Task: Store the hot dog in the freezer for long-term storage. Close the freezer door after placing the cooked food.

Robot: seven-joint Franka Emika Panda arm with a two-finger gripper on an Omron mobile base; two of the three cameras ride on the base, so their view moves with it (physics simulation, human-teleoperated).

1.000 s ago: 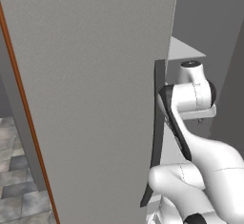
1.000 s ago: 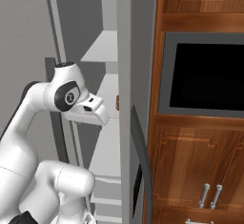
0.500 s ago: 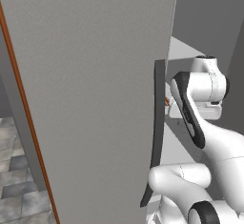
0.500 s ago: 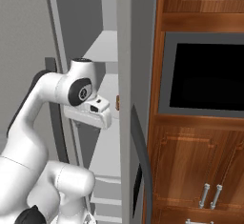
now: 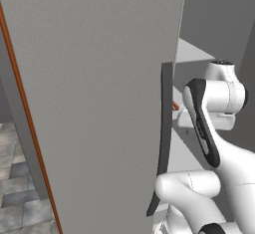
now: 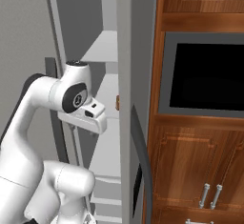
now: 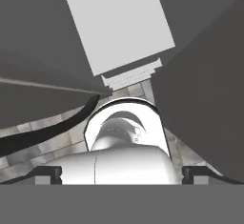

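1. Two dark tips of the end effector (image 7: 121, 174) stand spread wide in the hand view, with nothing between them. They point down at the robot's own white arm and base.
2. In the right base view the hand hangs in front of the open freezer (image 6: 102, 51), just left of the freezer door (image 6: 136, 51).
3. That door stands open and is seen edge-on. Its dark curved handle (image 6: 144, 166) and black dispenser panel (image 6: 137, 189) sit low, at about 5 o'clock from the hand.
4. The hot dog (image 6: 117, 103) lies on a white shelf (image 6: 108, 87) inside the freezer, at about 3 o'clock from the hand. The door edge partly hides it.
5. In the left base view it is a small orange speck (image 5: 175, 106) just right of the wider grey door (image 5: 99, 103).
6. Farthest right, wooden cabinets (image 6: 190, 170) frame a black appliance (image 6: 209, 80).
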